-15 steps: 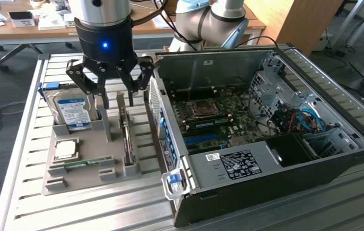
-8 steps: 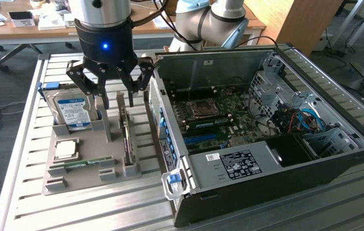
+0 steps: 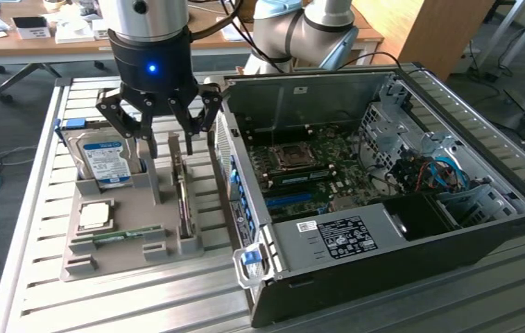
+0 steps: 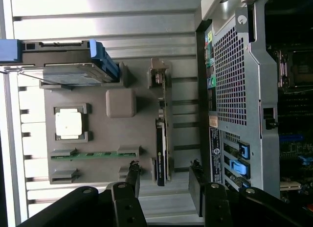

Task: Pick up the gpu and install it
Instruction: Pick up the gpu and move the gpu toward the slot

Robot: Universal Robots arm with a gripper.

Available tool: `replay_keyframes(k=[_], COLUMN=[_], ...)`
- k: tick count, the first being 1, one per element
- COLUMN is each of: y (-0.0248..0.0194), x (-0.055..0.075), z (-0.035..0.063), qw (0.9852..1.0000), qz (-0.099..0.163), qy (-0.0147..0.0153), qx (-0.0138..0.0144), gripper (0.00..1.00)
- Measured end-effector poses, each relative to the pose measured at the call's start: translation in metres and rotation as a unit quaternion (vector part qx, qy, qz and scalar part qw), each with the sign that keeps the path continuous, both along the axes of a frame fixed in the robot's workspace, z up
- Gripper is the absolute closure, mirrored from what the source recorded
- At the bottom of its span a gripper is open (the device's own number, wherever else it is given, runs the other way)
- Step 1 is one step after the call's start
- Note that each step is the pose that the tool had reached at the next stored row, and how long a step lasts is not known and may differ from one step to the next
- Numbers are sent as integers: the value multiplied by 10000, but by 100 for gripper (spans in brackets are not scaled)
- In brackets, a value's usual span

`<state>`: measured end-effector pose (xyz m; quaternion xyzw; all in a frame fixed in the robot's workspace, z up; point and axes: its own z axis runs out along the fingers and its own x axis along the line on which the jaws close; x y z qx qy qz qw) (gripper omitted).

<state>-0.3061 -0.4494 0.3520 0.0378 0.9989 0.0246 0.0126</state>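
One gpu (image 3: 182,187) (image 4: 161,139) to lift, standing on edge in the grey tray (image 3: 142,215) (image 4: 122,134), beside the open computer case (image 3: 383,236). Hovering right above with the gripper (image 3: 174,142) (image 4: 164,173), jaws wide apart, nothing held. Best to centre over the thin top edge and straddle it squarely.

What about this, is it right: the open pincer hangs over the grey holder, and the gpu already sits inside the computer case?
Not quite. The open pincer does hang over the grey holder, but the gpu stands on edge in that holder, outside the computer case, as the exterior view shows.
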Motion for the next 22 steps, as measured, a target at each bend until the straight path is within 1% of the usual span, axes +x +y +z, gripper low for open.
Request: replay_keyframes(k=[9, 15, 16, 22], y=[0, 0, 0, 0], x=[0, 0, 0, 0], z=[-42, -44, -66, -66], qw=[10000, 10000, 10000, 10000], qz=[0, 0, 0, 0], qy=[0, 0, 0, 0], qx=[0, 0, 0, 0], gripper=[47, 47, 47, 47])
